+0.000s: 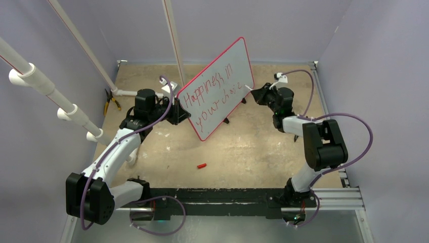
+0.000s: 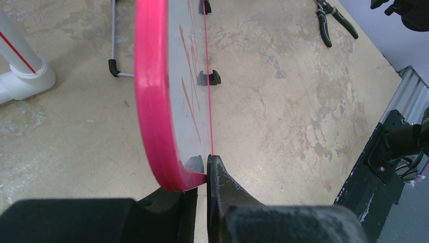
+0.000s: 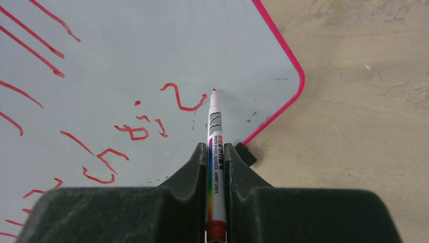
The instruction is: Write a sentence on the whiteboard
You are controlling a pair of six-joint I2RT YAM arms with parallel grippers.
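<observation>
- There's the left pincer (image 2: 206, 163), clenched on the whiteboard (image 1: 237, 56) rim, board standing tilted on the surface (image 1: 243, 147).
- Over to the right pincer (image 3: 216, 152), grasping a marker (image 3: 214, 119), tip at the board, contact unclear.
- And the sentence (image 1: 215, 96): two red lines, last letters hard to read.

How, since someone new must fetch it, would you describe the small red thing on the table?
Find the whiteboard standing on the table. Toward the near edge from its lowest corner lies a small red piece. Alone among red things, it lies loose, touching nothing else.
</observation>
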